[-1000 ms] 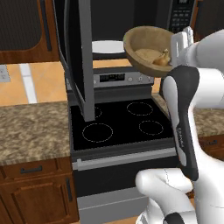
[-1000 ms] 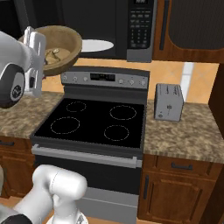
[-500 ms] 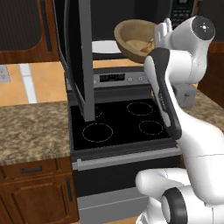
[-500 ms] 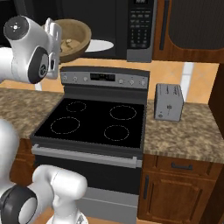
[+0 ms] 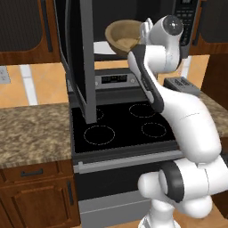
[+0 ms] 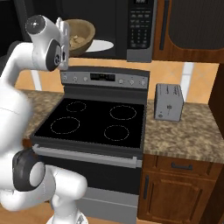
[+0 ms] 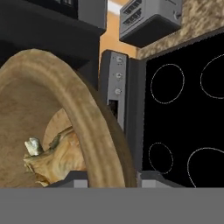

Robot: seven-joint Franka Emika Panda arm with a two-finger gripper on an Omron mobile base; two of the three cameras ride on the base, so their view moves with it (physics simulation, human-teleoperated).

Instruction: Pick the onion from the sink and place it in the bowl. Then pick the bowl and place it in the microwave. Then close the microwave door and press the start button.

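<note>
My gripper (image 5: 144, 31): closed on the right rim of the bowl (image 5: 123, 36), held high above the stove (image 5: 120, 127).
Bowl: tilted, at the microwave (image 6: 105, 26) opening.
Onion (image 7: 54, 159): inside the bowl.
Microwave door (image 5: 80, 58): swung open, left.

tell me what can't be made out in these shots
- Gripper fingertips: in the base views the white hand hides them.
- Onion: in the left base view the gripper and arm hide it.
- Microwave button labels: too small in the right base view.
- Microwave door: its top is cut off by the left base view's edge.
</note>
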